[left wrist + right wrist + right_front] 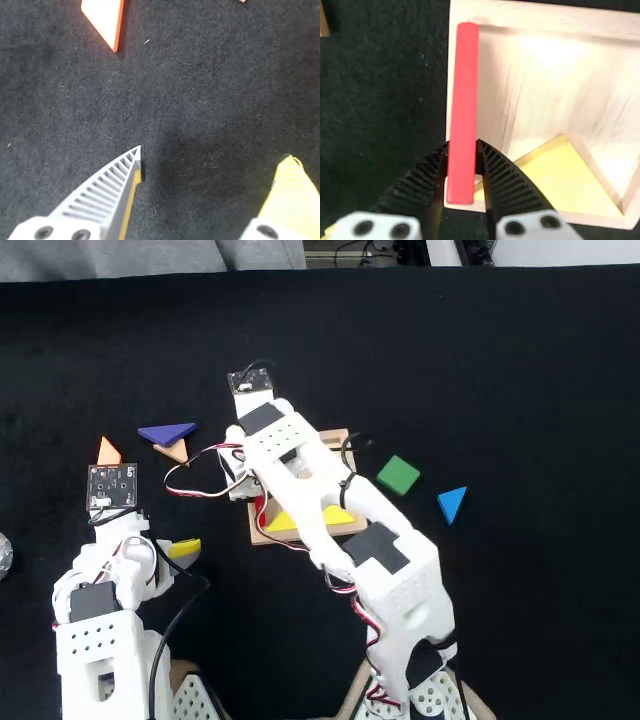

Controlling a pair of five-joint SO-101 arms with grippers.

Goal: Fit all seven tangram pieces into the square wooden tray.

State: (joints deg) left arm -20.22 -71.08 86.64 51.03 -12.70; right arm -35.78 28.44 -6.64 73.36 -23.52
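Square wooden tray [262, 536]: placing step is in hand. Large yellow triangle [560, 175] is seated flat inside the tray. Red flat piece [465, 90] is held on edge along one tray wall, pinched tight by the right gripper [462, 150]. Next move, as judged: the piece is to be tipped flat beside the yellow one, then released. Left gripper [212, 165] is spread wide and empty, well apart from the tray, near an orange triangle [105, 20]. Green square [398, 476] and blue triangle [452, 504] are left outside the tray.
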